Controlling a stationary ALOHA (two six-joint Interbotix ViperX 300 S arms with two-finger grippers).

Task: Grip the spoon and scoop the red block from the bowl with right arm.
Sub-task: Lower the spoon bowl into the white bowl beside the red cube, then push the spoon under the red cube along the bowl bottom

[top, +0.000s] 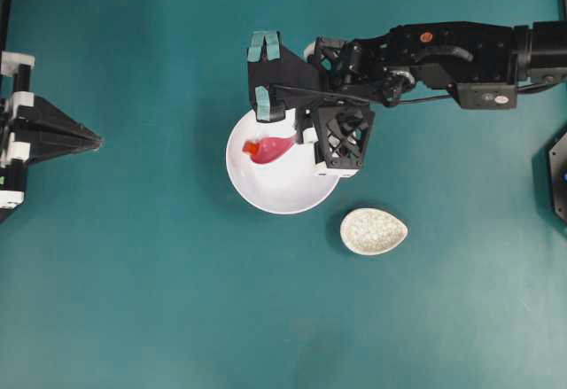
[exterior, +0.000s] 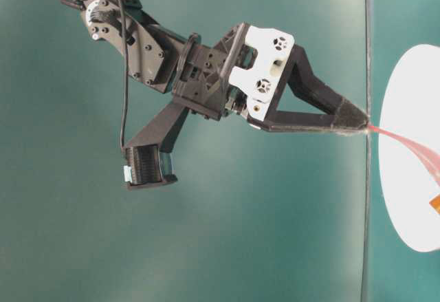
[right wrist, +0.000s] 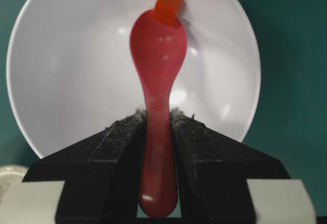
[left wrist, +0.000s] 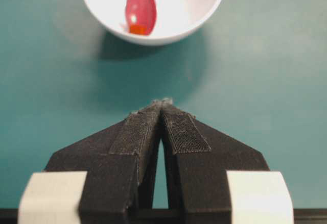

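Note:
The white bowl [top: 283, 190] stands mid-table. My right gripper [top: 299, 139] reaches over its rim from the right and is shut on the handle of the magenta spoon [top: 273, 149]. In the right wrist view the handle sits clamped between the pads of this gripper [right wrist: 158, 114], and the spoon [right wrist: 158, 55] has its scoop down inside the bowl [right wrist: 61, 81]. The tiny red block [right wrist: 167, 7] lies at the tip of the scoop, touching it, on the bowl's far wall. Far left, my left gripper [top: 93, 143] rests shut and empty, pointing at the bowl [left wrist: 204, 4].
A speckled egg-shaped spoon rest [top: 374, 231] lies on the teal table just right of and below the bowl. The right arm [top: 443, 57] stretches in from the right edge. Black fixtures stand at the right edge [top: 558, 172].

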